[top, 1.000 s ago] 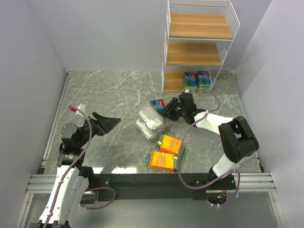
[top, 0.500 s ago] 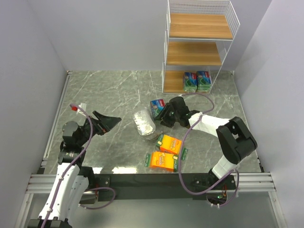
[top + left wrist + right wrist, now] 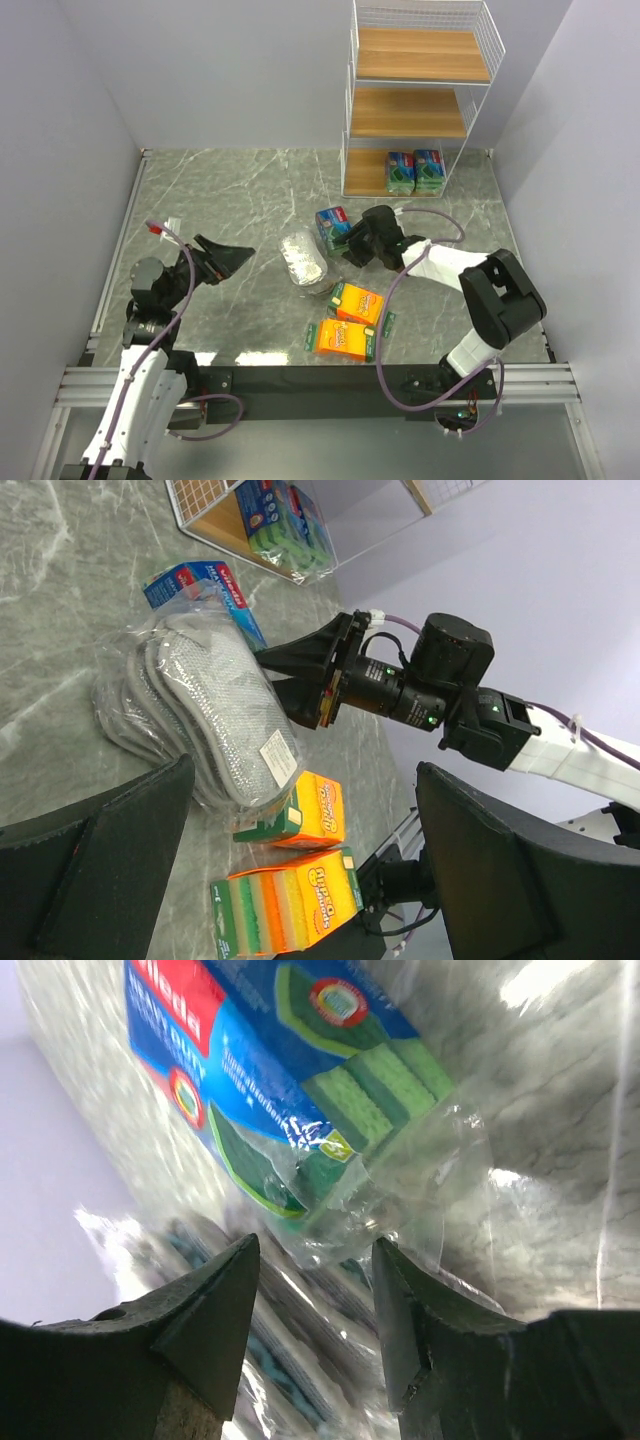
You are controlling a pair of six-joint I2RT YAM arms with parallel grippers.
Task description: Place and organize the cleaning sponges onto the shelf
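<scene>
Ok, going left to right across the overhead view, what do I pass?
Left gripper, silvery grey packs, loose blue-and-green pack, right gripper, two blue-and-green packs on the shelf. Orange packs overlap, left out.

Grey marble tabletop [image 3: 250, 190] — plain pale lilac walls [image 3: 200, 70] around.

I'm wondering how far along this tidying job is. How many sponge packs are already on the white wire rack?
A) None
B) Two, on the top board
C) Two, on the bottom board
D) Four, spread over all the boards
C: two blue-and-green packs stand side by side on the bottom board of the shelf, and the two boards above hold nothing.
</scene>
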